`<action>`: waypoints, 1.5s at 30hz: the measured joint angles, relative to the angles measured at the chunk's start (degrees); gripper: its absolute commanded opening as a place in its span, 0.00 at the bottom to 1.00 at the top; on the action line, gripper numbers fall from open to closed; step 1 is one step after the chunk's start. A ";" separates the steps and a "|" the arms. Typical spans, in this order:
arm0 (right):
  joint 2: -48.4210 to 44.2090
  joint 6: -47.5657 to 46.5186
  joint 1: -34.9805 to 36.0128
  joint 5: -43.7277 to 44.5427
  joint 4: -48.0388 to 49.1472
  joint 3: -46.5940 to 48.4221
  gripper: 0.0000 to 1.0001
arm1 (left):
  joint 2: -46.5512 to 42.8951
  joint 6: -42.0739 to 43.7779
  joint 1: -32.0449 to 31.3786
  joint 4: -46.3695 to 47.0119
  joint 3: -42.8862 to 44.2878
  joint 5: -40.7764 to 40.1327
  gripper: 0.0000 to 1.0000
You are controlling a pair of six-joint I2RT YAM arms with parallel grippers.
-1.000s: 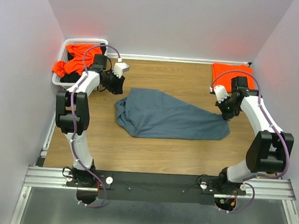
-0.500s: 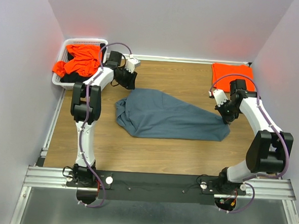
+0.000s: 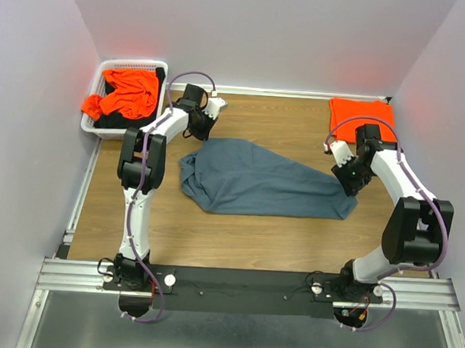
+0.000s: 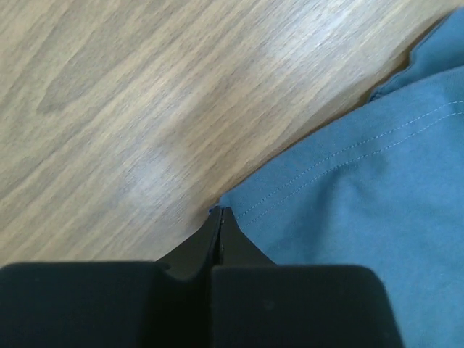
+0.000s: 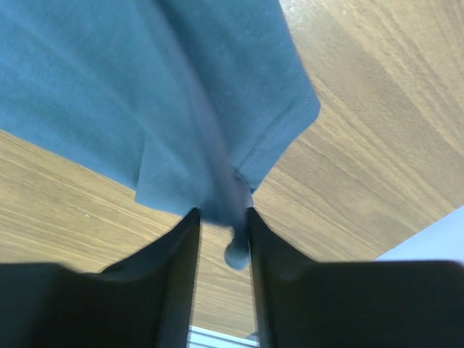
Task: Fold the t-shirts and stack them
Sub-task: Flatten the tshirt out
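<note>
Left pincer (image 4: 220,213) is pressed together at the hem corner of the slate blue-grey t-shirt (image 3: 264,180); whether it nips cloth is unclear. Right pincer (image 5: 222,214) stands parted around a loose fold. The shirt lies rumpled mid-table (image 3: 252,240). It looks light and limp, so grip hems or shoulders.

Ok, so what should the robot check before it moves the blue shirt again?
1. Left gripper shut at the blue shirt's hem: ok.
2. Cloth really caught in it: cannot tell.
3. Right gripper free of the shirt: not ok, jaws apart but a fold lies between them.
4. Shirt flat on the table: not ok, bunched at its left end.
5. Folded orange shirt out of the way: ok, far right corner.
</note>
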 measured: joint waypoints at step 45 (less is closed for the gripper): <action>0.15 8.68 -1.84 5.07 10.08 36.96 0.01 | -37.99 -0.57 14.32 4.68 15.91 6.19 0.00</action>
